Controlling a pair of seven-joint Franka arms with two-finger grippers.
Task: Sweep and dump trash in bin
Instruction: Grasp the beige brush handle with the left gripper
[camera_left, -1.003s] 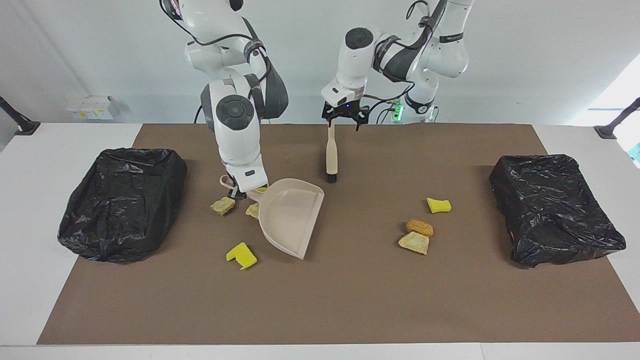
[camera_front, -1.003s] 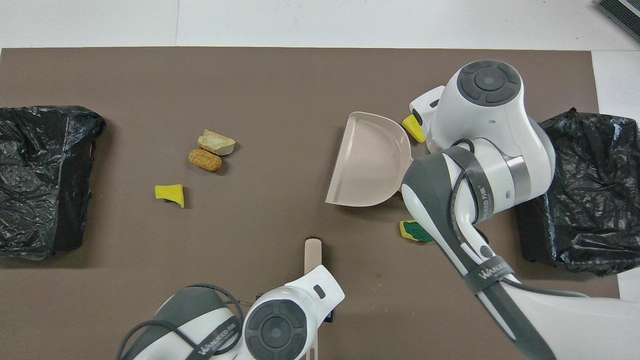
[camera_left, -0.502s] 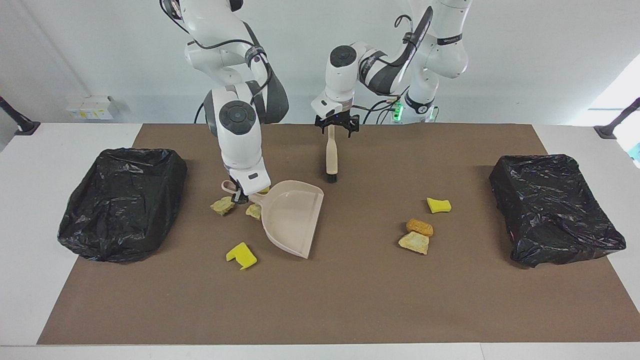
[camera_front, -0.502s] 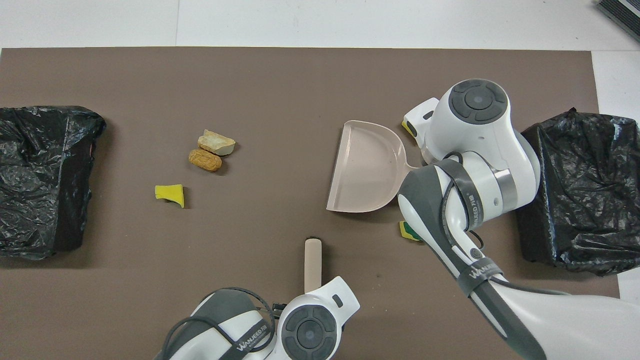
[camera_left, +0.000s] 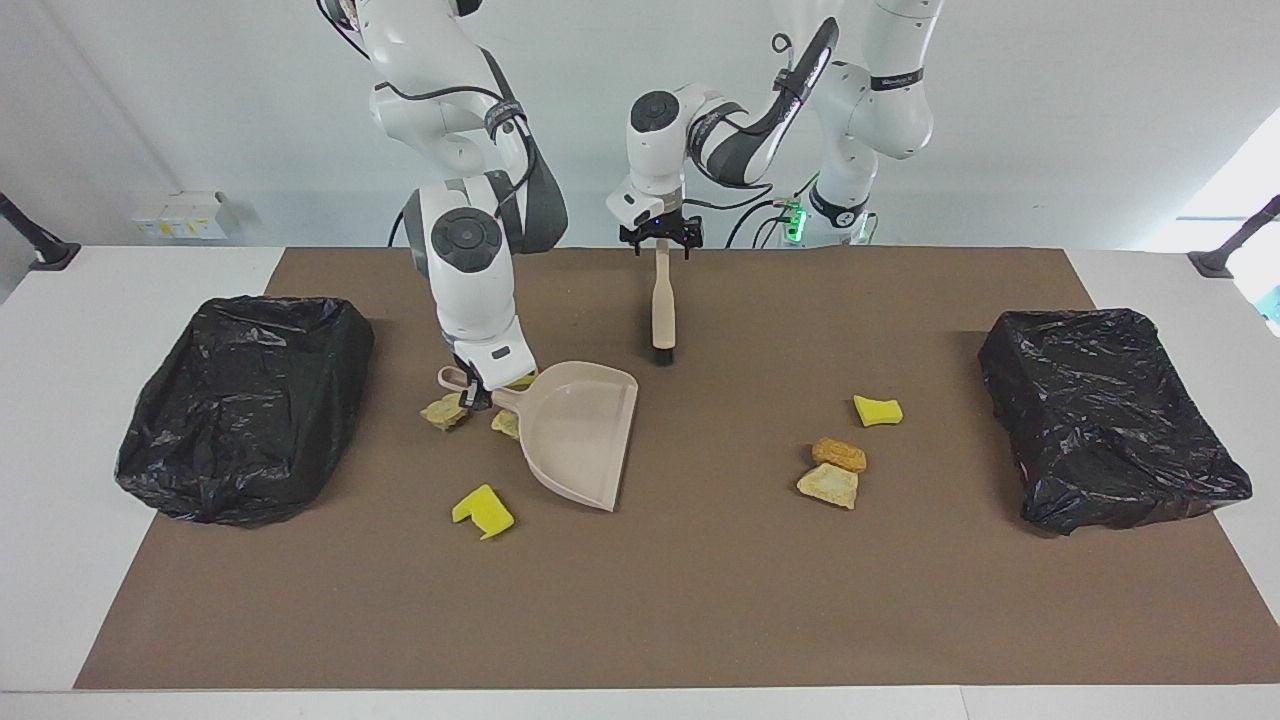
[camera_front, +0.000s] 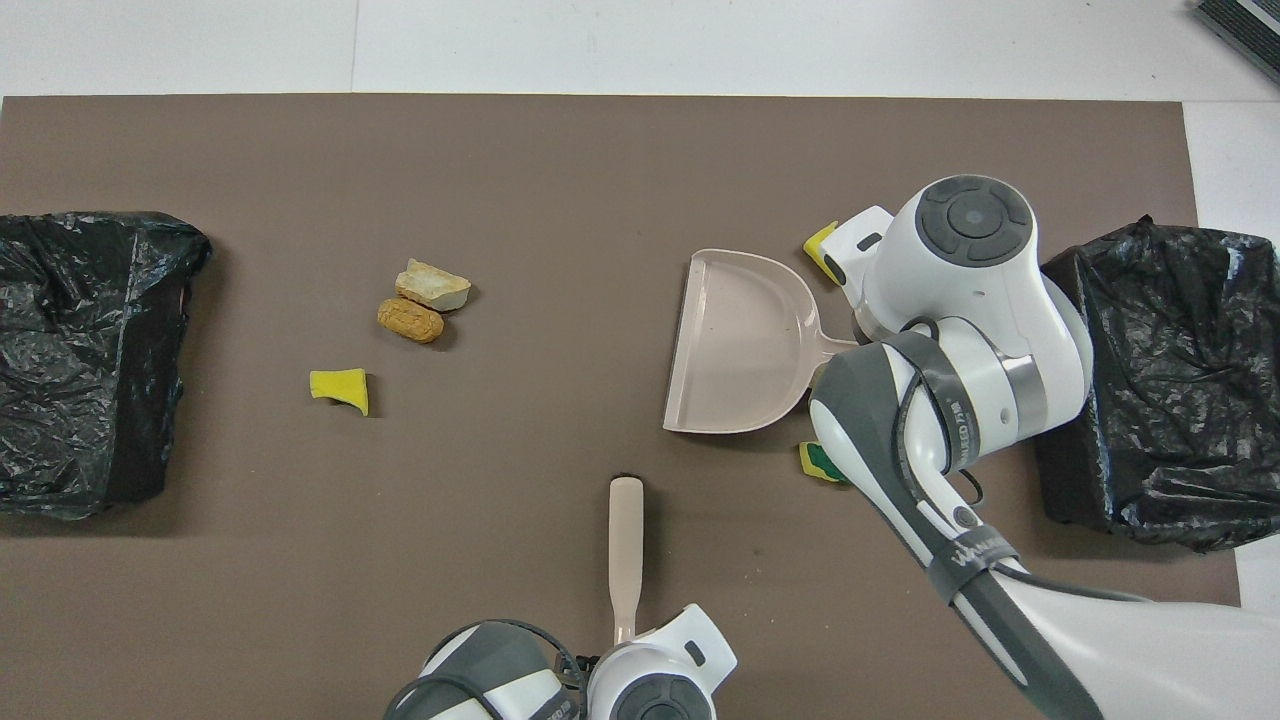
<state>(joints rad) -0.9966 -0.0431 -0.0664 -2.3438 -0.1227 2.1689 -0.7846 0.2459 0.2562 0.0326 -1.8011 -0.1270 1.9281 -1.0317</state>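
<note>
A: How far along is the sweeping?

B: Barely begun, I'd judge. The dustpan is empty and every scrap I can see lies on the tabletop.

A: Who has what?

B: The right gripper is clamped on the dustpan's handle, held above the mat. Two tan lumps sit right beside it, both on the same side of the handle, and a yellow sponge piece lies near the pan's outer wall. A green-topped piece peeks out under that arm in the overhead view.

A: And the other arm?

B: The left gripper hangs with its fingers spread wide, right over the top of the brush, which lies on the mat; it isn't holding it.

A: The rest of the trash?

B: An orange lump, a tan lump and a yellow piece lie well apart from both grippers, toward one black-lined bin. The other bin is by the right gripper. No trash shows in either, so gathering and dumping remain.
</note>
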